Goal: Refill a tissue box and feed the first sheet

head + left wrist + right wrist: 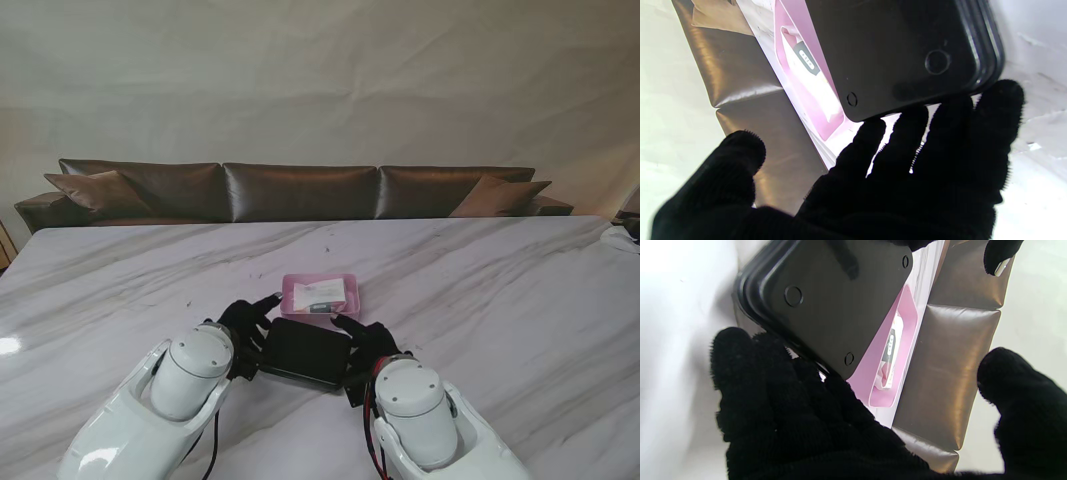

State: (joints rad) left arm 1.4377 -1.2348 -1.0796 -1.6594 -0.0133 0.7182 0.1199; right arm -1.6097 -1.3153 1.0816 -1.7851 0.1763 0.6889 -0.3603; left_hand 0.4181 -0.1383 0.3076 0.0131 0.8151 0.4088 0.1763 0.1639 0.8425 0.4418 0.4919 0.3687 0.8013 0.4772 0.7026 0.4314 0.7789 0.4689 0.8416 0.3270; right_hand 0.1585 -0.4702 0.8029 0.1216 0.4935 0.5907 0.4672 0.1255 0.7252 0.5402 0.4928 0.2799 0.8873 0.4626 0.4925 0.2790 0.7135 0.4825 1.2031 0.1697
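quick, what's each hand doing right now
left hand: fingers spread at the left end of the black tissue box, grip cannot be told
right hand: fingers spread at its right end, grip cannot be told

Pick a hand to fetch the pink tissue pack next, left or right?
Left, tentatively. Both hands flank the black box, but the left hand has a finger stretched toward the pink tissue pack; the right hand sits nearer to me.

Soft, even daylight; glare on the marble table (8,346); wrist views overexposed, blurred.
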